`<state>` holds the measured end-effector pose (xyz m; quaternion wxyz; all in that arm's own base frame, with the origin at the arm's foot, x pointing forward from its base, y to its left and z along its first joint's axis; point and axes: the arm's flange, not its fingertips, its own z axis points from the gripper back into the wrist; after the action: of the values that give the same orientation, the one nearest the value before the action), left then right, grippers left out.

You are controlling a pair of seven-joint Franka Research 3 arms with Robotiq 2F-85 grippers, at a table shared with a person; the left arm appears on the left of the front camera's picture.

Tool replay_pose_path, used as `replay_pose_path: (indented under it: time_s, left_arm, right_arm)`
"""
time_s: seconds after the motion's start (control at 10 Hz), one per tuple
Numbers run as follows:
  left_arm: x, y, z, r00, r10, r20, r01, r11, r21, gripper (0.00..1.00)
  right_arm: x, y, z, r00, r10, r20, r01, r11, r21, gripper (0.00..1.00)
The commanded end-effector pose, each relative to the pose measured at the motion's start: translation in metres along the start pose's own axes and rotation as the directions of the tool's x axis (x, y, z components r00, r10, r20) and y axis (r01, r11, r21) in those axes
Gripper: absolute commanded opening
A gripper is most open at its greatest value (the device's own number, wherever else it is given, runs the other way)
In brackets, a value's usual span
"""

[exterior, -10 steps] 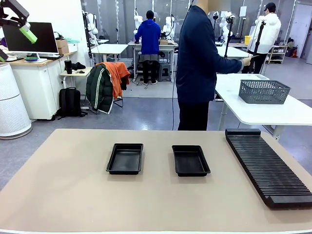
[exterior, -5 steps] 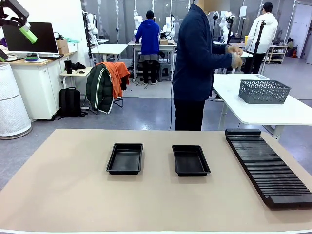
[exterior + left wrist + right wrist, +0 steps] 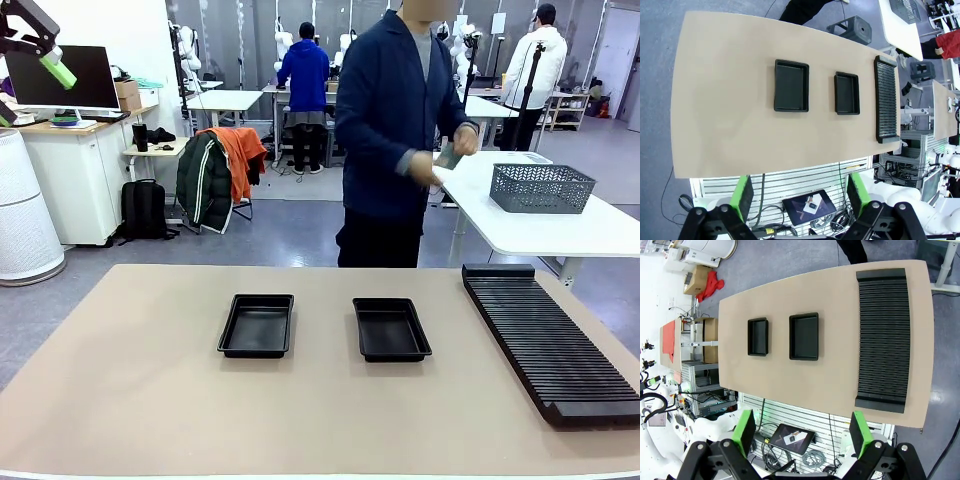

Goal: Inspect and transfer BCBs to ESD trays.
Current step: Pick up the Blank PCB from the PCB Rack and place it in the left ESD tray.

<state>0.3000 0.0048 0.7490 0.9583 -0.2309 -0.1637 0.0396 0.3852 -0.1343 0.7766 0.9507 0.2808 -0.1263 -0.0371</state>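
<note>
Two black ESD trays lie side by side mid-table, both with nothing in them: the left tray point(image 3: 257, 325) point(image 3: 791, 92) point(image 3: 758, 336) and the right tray point(image 3: 391, 329) point(image 3: 847, 93) point(image 3: 804, 336). A person stands at the far side holding a thin pale grey-green board, apparently a BCB point(image 3: 447, 157), in both hands at chest height. My left gripper point(image 3: 799, 196) hangs high above the table, open, with nothing between its fingers; one of its green fingertips point(image 3: 58, 70) shows at the front view's top left. My right gripper point(image 3: 802, 432) is likewise high up and open.
A long black ribbed rack point(image 3: 550, 340) point(image 3: 886, 99) point(image 3: 882, 335) lies along the table's right side. Behind it, a grey mesh basket point(image 3: 540, 187) stands on a white table. A tablet point(image 3: 807, 206) sits below the table's near edge.
The person has turned from the white side table to face my table, bringing both hands with the board in front of the chest. Neither arm has moved.
</note>
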Motion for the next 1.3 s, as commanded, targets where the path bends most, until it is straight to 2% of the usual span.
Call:
replay_pose_path:
  time_s: [0.0,1.2]
  left_arm:
    - [-0.0003,-0.0005,0.0008,1.0,0.0,0.005,0.0,1.0,0.0,1.0]
    - [-0.0003,-0.0005,0.0008,1.0,0.0,0.005,0.0,1.0,0.0,1.0]
  right_arm:
    - [-0.0008,0.0003,-0.0001,1.0,0.002,0.0,-0.002,1.0,0.001,1.0]
    - [-0.0008,0.0003,-0.0001,1.0,0.002,0.0,-0.002,1.0,0.001,1.0]
